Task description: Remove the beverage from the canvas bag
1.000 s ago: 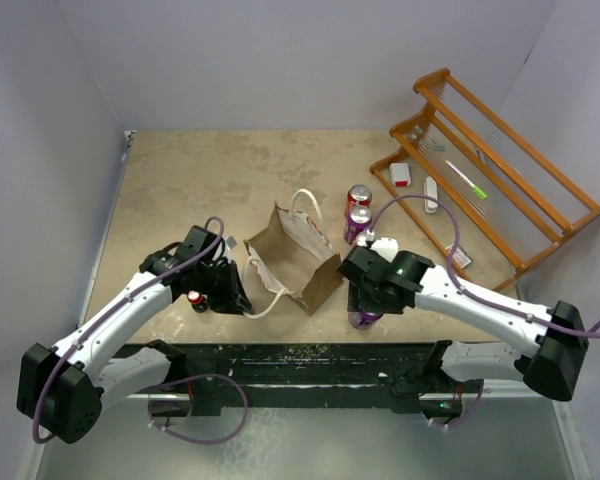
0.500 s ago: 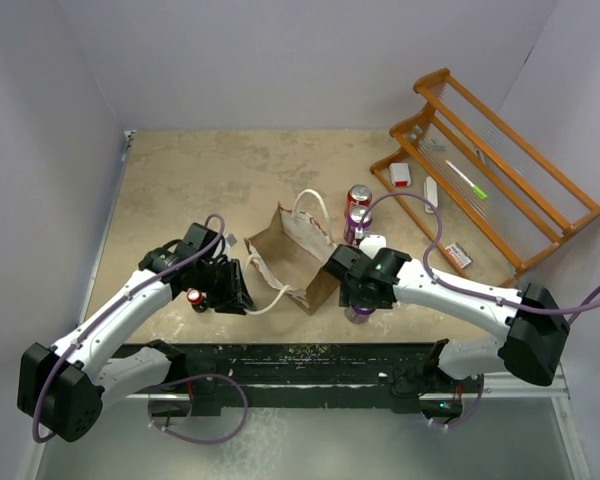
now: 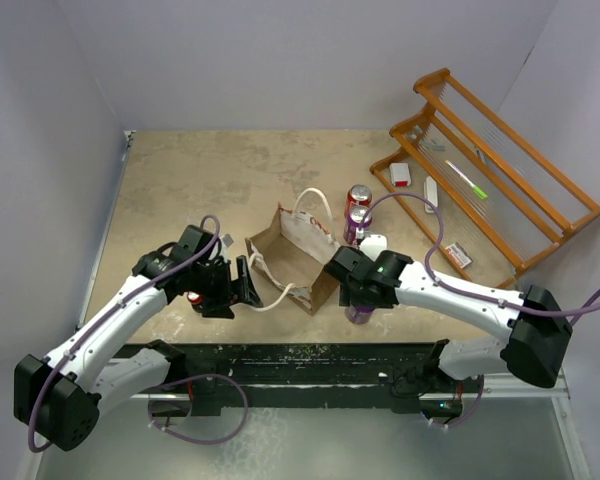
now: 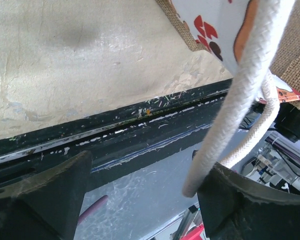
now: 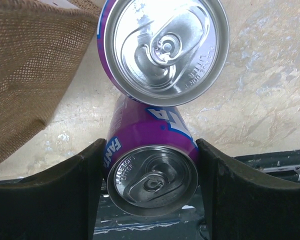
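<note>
Step in hand, my read: set-down, with one beverage already out of the canvas bag (image 3: 298, 255).

- Right gripper (image 5: 150, 152): fingers closed on a purple can (image 5: 152, 187), one on each side of the body, with the lid facing the wrist camera. From above, the can sits by the worktop's (image 3: 200, 180) near edge, just right of the bag's near corner.
- Can't tell if its base is on the worktop yet, or whether it is upright or tilted.
- A second purple can (image 5: 165, 50) shows just beyond the held one in the wrist view. Can't tell if they touch.
- Left gripper (image 3: 245, 285): jaws wide, holding nothing. The white rope handle (image 4: 240, 100) hangs loose across one finger and isn't pinched.
- The bag is mid-worktop toward the near edge, between the two grippers. Its inside isn't visible, so I can't tell if any cans are left in it.
- A red can (image 3: 358, 195) stands behind the bag towards the right, and another small red one (image 3: 194, 297) is half hidden by the left gripper.

Next move calls for:
- Seat the held can flat, clear of the neighbouring can and the bag wall, then open the fingers and lift straight up.
- Keep the left fingers clear of the handle loop, since a snag would drag the bag.
</note>
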Available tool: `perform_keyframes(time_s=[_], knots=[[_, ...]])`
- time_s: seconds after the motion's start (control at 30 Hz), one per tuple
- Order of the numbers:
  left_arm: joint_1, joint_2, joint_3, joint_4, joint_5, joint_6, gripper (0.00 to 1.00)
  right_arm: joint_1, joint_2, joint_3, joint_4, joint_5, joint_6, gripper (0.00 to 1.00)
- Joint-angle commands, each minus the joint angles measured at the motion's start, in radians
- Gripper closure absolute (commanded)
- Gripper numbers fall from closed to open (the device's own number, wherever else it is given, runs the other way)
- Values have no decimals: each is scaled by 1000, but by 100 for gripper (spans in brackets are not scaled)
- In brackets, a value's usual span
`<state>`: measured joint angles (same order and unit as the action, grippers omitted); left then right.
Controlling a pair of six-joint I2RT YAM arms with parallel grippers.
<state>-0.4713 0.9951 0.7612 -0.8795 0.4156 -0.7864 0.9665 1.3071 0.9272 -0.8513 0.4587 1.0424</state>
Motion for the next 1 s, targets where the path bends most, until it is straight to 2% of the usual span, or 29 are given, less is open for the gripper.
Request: perform_keyframes(time_s=[0.0, 0.07, 0.1, 0.23, 0.67, 0.97], knots=[[2, -26, 55, -38, -41, 41, 12, -5, 24, 16, 3, 31, -18, 24], [2, -31, 67, -50, -55, 49, 7, -5, 24, 37, -3, 37, -35, 7], [2, -36, 72, -55, -61, 53, 5, -5, 22, 49, -10, 40, -42, 1], [3, -50, 104, -73, -97, 67, 0, -5, 6, 99, -34, 49, -79, 0], [2, -55, 283, -161, -342, 128, 1, -5, -85, 275, -106, 129, -143, 0], [2, 43, 584, -121, -413, 267, 1, -5, -60, 541, -106, 204, -277, 0]])
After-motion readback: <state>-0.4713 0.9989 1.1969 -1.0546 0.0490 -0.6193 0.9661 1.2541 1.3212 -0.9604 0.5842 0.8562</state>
